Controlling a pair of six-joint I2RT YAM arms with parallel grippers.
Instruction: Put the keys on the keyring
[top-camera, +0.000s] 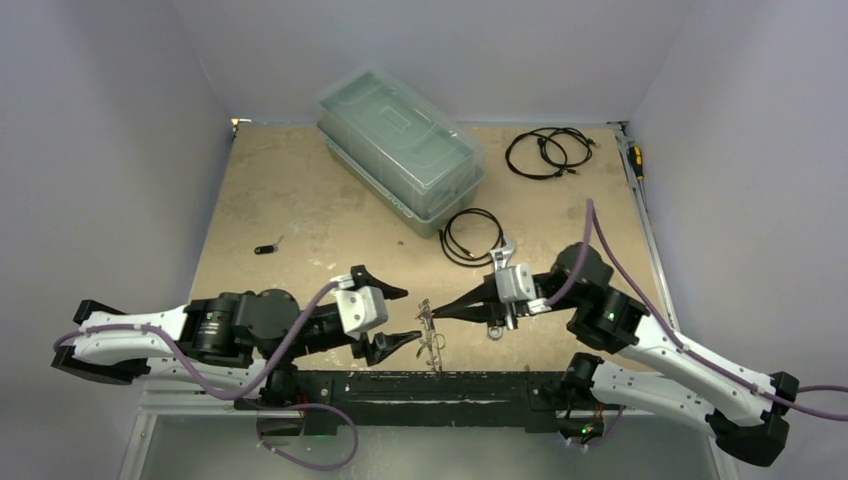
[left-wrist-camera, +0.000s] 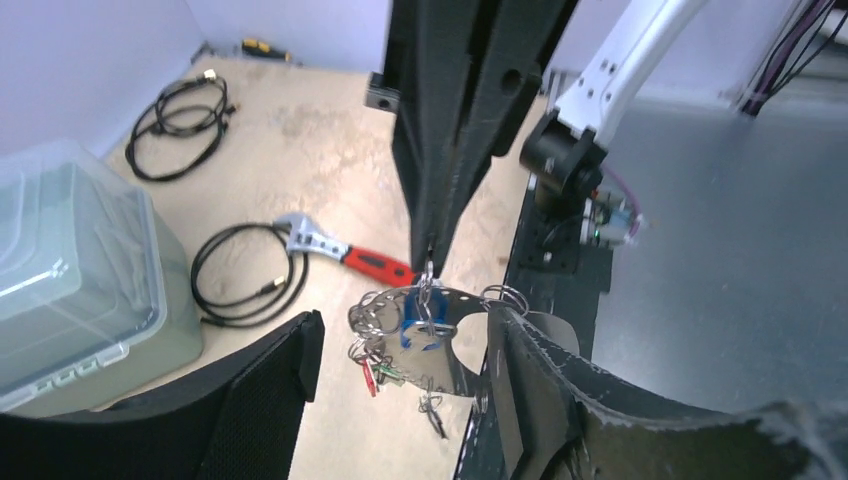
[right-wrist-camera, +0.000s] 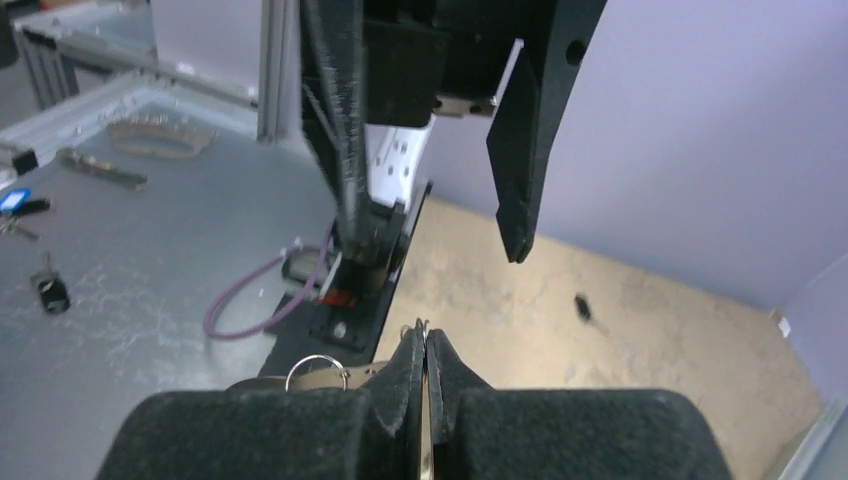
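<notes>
Two-finger right gripper (right-wrist-camera: 425, 345) is pinched tight on the keyring (left-wrist-camera: 450, 295) at the table (top-camera: 300, 200) front edge, keys (left-wrist-camera: 373, 368) hanging below. Left gripper (top-camera: 405, 315) spread wide, holding nothing, just beside it. Wrench (left-wrist-camera: 340, 255) and cable (left-wrist-camera: 240, 275) lie behind.

Keyring (left-wrist-camera: 452, 352) — shiny bare metal; bin (top-camera: 400, 150) — clear plastic, v. glossy; tabletop (top-camera: 300, 200) matt, rough-looking tan board.
</notes>
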